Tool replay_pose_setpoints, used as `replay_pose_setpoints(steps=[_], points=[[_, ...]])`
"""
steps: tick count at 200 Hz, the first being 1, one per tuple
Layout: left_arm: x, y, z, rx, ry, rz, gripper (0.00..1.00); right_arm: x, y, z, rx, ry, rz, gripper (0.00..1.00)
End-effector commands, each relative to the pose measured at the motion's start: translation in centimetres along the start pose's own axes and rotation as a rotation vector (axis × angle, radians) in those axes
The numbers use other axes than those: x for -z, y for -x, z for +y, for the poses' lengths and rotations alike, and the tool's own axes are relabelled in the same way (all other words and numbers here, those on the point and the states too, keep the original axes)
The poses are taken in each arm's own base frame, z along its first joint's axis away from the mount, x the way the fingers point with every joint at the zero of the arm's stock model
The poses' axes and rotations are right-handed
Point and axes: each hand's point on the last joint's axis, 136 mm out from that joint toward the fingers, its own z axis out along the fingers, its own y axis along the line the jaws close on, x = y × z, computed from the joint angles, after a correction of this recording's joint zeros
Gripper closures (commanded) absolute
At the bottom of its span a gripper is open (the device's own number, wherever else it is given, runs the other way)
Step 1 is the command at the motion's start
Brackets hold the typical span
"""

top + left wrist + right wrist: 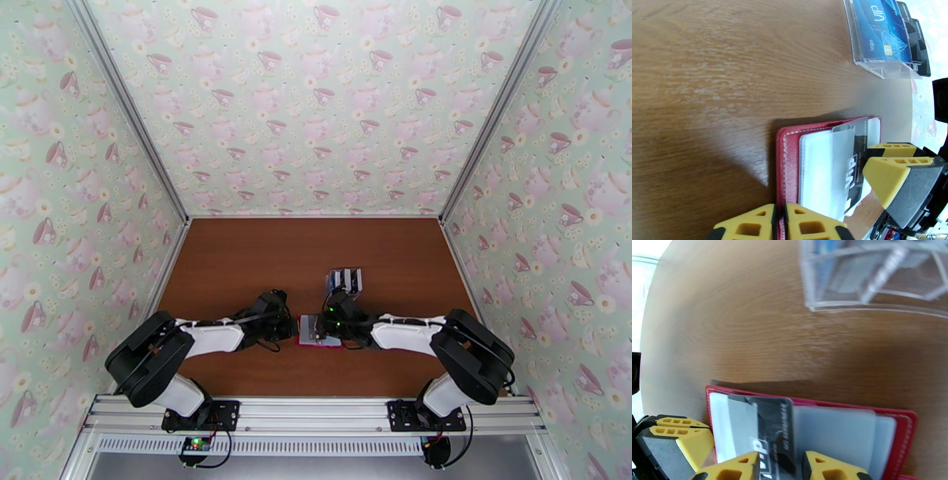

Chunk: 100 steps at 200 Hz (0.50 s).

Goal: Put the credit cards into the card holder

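The card holder (316, 331) is lying open and flat on the tabletop (237, 260), squarely between my two pincers. Its red stitched rim (788, 165) is running into the jaws of the left pincer (780, 215), and its pale clear pockets are spreading out under the right pincer (780, 461).

The left pincer is sitting all but closed, with the red edge nipped between its yellow tips. The right pincer is standing part-way open with nothing pinched. Its tips are sitting either side of a black card (770, 425), and I cannot tell whether they are touching it. That black card is resting partly inside a clear pocket, with its white lettering showing through the plastic (853, 173). The end nearest the right pincer is sticking out past the pocket's edge.

Beyond the right pincer, a clear rack (884, 67) is standing apart from the card holder's far edge, with a strip of bare wood between them. It is holding a blue card (881, 35) at the front and darker ones (918, 43) behind.

Beyond the left pincer the wood is running bare all the way to the back wall, so I am seeing the most free room there. The patterned side walls are standing well outside both arms.
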Motion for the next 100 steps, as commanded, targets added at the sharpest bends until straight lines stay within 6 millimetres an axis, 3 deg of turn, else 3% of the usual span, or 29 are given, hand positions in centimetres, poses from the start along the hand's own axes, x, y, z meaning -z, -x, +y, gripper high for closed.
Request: replay_pose_setpoints(steps=[1, 82, 100], points=[[-1.45, -3.44, 1.87, 0.036, 0.042, 0.128, 0.88, -0.52, -0.76, -0.35, 0.043, -0.052, 0.03, 0.64], [-1.64, -3.35, 1.78, 0.038, 0.039, 0.13, 0.88, -0.31, -0.48, -0.02, 0.11, -0.134, 0.038, 0.65], [-1.54, -3.3, 1.8, 0.038, 0.04, 0.127, 0.89, 0.16, -0.31, -0.32, 0.102, -0.137, 0.018, 0.73]])
